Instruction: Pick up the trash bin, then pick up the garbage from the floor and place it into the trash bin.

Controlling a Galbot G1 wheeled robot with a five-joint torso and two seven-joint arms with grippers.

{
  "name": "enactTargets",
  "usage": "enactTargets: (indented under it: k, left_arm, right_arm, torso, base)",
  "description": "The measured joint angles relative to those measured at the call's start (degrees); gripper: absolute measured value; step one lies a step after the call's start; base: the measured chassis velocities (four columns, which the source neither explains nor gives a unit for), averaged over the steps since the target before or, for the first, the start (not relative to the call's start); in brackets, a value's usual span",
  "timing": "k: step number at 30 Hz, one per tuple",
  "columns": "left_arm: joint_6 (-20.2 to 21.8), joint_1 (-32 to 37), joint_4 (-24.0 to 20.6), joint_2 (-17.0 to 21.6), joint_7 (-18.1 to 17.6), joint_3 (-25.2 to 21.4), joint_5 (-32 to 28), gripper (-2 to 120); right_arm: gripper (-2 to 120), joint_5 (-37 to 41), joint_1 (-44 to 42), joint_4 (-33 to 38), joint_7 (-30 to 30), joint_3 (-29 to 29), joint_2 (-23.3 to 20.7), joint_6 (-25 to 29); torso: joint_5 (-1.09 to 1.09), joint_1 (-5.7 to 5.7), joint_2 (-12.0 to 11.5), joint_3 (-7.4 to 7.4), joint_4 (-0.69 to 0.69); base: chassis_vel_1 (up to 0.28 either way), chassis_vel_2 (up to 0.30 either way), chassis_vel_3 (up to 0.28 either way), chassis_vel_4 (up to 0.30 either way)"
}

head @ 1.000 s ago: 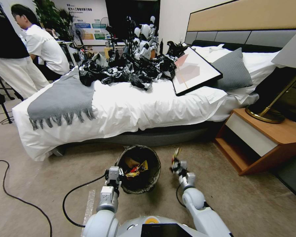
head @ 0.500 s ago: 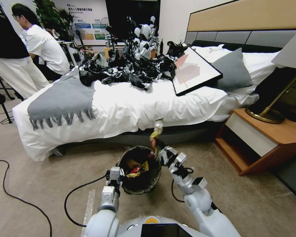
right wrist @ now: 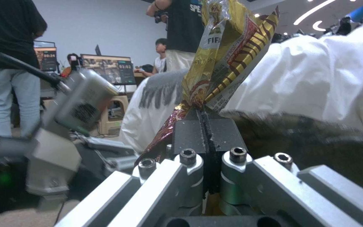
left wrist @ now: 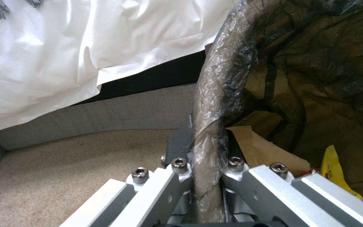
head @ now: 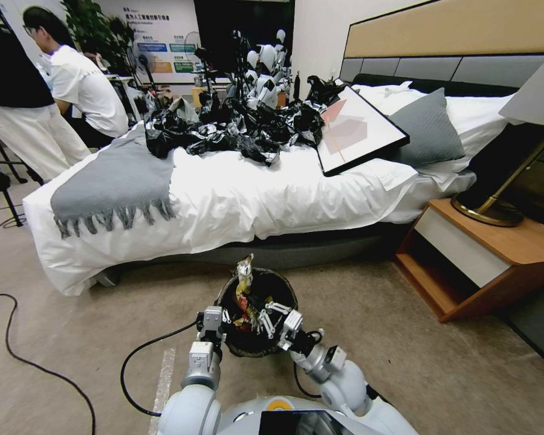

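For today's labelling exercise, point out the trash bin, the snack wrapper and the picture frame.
trash bin (head: 282,289), head view, bag-covered rim.
snack wrapper (right wrist: 227,60), right wrist view, printed middle.
picture frame (head: 356,130), head view, glass face.

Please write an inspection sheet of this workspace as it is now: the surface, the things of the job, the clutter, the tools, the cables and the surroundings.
Surface: beige carpet floor; no litter seen on it.
Job's things: trash bin with dark liner, litter inside; snack wrapper upright over the bin.
Clutter: black plastic bags and a framed picture on the bed.
Tools: left tool shut on the bin rim; right tool shut on the wrapper, over the bin.
Cables: black cable on the floor at the robot's left; another near the left arm.
Surroundings: bed, wooden nightstand with a lamp.
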Motion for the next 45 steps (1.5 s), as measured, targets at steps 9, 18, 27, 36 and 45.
enactTargets:
  k: [9, 18, 27, 36, 45]
  left_arm:
    - [-0.02, 0.04, -0.21, 0.06, 0.02, 0.02, 0.01, 0]
    - [-0.02, 0.04, -0.33, 0.25, 0.03, -0.01, -0.07, 0]
    - [-0.01, -0.07, -0.37, 0.45, 0.03, -0.03, -0.21, 0]
    - [0.06, 0.15, -0.89, 0.78, 0.04, -0.28, -0.33, 0]
    - [0.18, 0.26, -1.05, 0.72, 0.05, -0.36, -0.32, 0]
  right_arm:
    - [0, 0.91, 1.03, -3.74, 0.68, 1.57, 0.62, 0.48]
    - [6, 0.86, 1.01, -4.01, 0.78, 2.29, 0.49, 0.12]
    - [41, 0.69, 0.64, -3.80, 0.72, 2.50, 0.15, 0.13]
    - [69, 0.42, 0.91, -3.42, 0.80, 2.66, -0.88, 0.11]
    - [99, -0.13, 0.59, -2.58, 0.59, 2.59, -0.92, 0.19]
  torso:
    - [0.00, 0.00, 0.00, 0.00, 0.00]
    - [0.01, 0.00, 0.00, 0.00, 0.00]
    - [0.00, 0.00, 0.00, 0.00, 0.00]
    - [0.00, 0.00, 0.00, 0.00, 0.00]
    - [0.01, 0.00, -0.01, 0.00, 0.00]
  base:
    - [0.000, 0.000, 0.000, 0.000]
    - [0.000, 0.000, 0.000, 0.000]
    - [0.000, 0.000, 0.000, 0.000]
    - [0.000, 0.000, 0.000, 0.000]
    - [0.000, 0.000, 0.000, 0.000]
